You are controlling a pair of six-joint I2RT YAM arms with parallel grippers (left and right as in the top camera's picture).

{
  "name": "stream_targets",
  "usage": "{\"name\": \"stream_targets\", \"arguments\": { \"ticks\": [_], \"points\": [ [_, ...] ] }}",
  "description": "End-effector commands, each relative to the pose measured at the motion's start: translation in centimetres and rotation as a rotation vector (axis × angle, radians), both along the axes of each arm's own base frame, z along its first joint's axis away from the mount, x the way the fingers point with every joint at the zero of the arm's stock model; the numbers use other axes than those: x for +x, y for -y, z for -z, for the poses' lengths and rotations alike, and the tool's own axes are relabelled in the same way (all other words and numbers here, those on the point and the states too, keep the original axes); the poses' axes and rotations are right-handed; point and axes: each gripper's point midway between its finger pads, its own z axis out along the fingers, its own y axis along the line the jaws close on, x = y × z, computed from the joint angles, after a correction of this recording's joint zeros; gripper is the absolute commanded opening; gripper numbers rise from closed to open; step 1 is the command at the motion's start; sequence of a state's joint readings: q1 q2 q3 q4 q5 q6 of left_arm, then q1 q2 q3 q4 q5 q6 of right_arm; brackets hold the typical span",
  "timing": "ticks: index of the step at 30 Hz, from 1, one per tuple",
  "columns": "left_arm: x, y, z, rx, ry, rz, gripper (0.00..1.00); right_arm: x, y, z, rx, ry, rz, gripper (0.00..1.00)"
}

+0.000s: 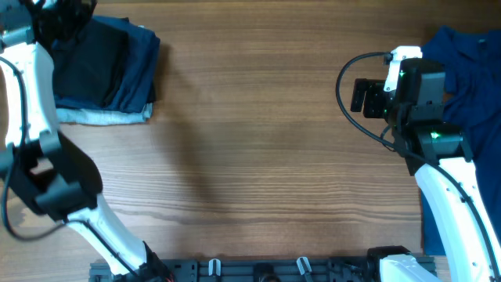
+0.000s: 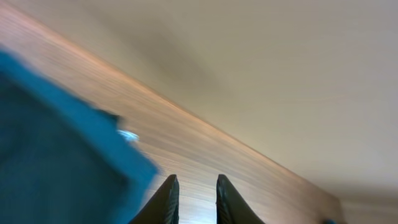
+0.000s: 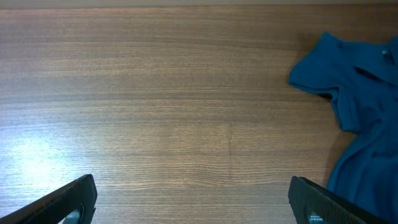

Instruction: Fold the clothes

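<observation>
Shirt (image 1: 90,56): just beside left tool (image 2: 196,182), slightly parted, empty | right tool (image 3: 191,184): spread wide

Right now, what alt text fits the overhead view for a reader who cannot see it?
A folded stack, black shirt atop navy and pale blue garments, sits at the far left corner of the table under the left arm. The right gripper, open and empty, hovers over bare wood near a crumpled bright blue shirt.

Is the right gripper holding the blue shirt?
No, the right gripper stands wide open over the table, the blue shirt lying off to one side.
</observation>
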State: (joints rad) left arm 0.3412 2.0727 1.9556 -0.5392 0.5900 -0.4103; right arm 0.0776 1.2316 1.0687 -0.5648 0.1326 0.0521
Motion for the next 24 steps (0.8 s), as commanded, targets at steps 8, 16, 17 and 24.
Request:
{"name": "stream_targets", "arguments": {
  "ticks": [8, 16, 17, 24],
  "points": [
    [-1.4, 12.8, 0.0, 0.148, -0.124, 0.064, 1.0, 0.1, 0.3, 0.4, -0.012, -0.009, 0.014, 1.0],
    [-1.7, 14.1, 0.2, 0.148, -0.131, 0.087, 1.0, 0.1, 0.3, 0.4, -0.012, -0.009, 0.014, 1.0],
    [-1.7, 14.1, 0.2, 0.148, -0.131, 0.087, 1.0, 0.1, 0.3, 0.4, -0.012, -0.009, 0.014, 1.0],
    [-1.7, 14.1, 0.2, 0.148, -0.131, 0.087, 1.0, 0.1, 0.3, 0.4, -0.012, -0.008, 0.014, 1.0]
  ]
}}
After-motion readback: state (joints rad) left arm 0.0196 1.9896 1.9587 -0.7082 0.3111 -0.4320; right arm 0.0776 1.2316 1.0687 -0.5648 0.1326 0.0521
